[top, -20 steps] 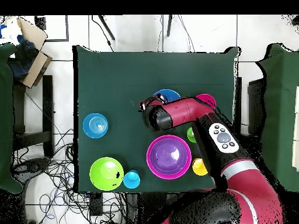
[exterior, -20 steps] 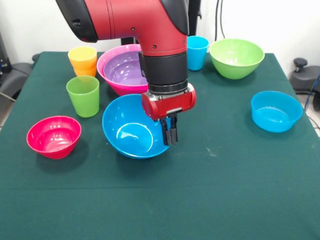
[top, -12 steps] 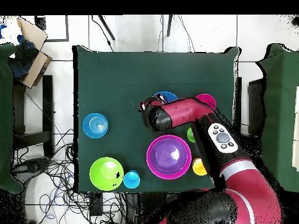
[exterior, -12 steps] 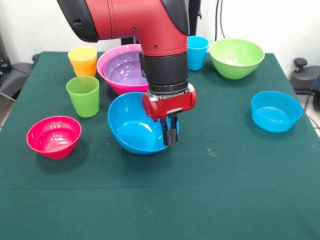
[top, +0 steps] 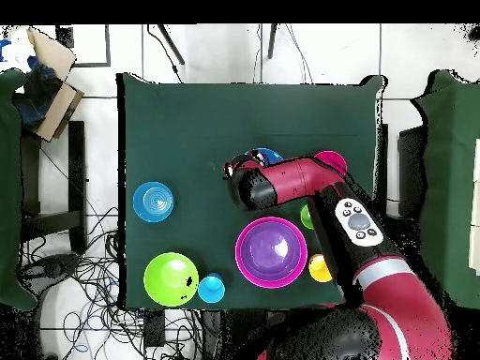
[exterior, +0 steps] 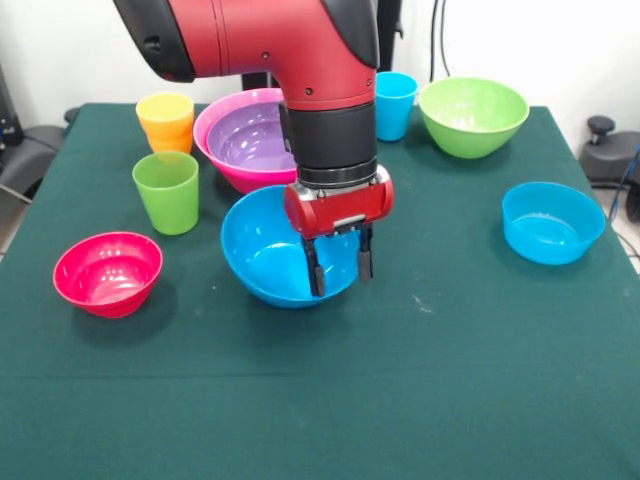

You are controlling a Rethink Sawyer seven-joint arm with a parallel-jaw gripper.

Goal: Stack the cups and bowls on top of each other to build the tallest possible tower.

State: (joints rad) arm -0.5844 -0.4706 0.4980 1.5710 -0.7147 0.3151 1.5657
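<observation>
My gripper (exterior: 339, 270) hangs open at the near right rim of the large blue bowl (exterior: 262, 250), which rests on the table at its middle. One of its fingers (exterior: 315, 276) shows against the bowl's front wall, the other at the bowl's right edge. Just behind stands the pink bowl (exterior: 232, 103) with the purple bowl (exterior: 245, 140) nested in it. In the overhead view the arm covers most of the blue bowl (top: 270, 155), and the gripper (top: 234, 170) shows only as a dark tip. A yellow cup sits in an orange cup (exterior: 167, 120) at the back left.
A green cup (exterior: 167, 190) and a red-pink bowl (exterior: 107, 272) stand left of the blue bowl. At the back right are a blue cup (exterior: 395, 105) and a light green bowl (exterior: 473, 115). A light blue bowl (exterior: 552, 222) sits far right.
The gripper was shut on the blue bowl's rim and has now opened. The bowl, tilted before, slid a little to the right and settled level.
</observation>
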